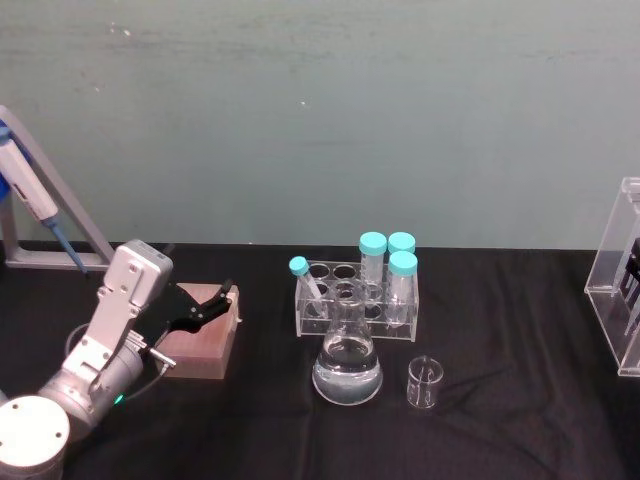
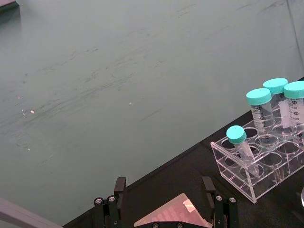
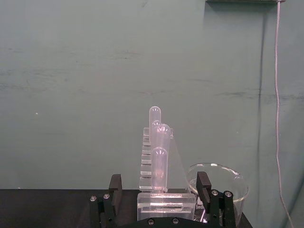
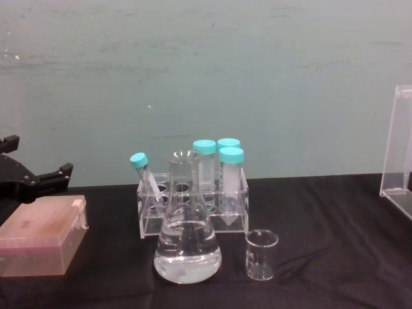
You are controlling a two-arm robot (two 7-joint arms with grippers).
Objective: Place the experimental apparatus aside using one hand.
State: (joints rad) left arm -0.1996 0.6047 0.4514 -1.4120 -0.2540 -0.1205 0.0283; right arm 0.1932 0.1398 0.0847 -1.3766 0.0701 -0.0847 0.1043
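Since my left tool (image 1: pixel 222 300) hangs over the pink box (image 1: pixel 205 345) with its fingers (image 2: pixel 119 190) apart and nothing in them, I'd say the first pick hasn't begun. The flask (image 1: pixel 347 370) sits mid-worktop (image 1: pixel 500 330), touching or just in front of the teal-capped tube rack (image 1: pixel 357 300), and the beaker (image 1: pixel 423 382) stands just to its right. The tall rack (image 1: pixel 622 270) is well apart at the right edge. My right tool (image 3: pixel 159 179) is parked with its fingers apart too, empty, looking at a rack of round-topped tubes that I take to be that tall one. It's a one-hand job, so I'd leave it there. My plan for the left: lift clear of the box first, then swing across to the flask. I'd come in at the neck rather than the fat belly, since glass is slippery and there's liquid inside. Keep it dead upright and move slow so nothing sloshes. The thing to watch is the leaning tube (image 1: pixel 306 278) at the rack's left corner. It sticks out toward my approach, so I'd come in low and from the front.
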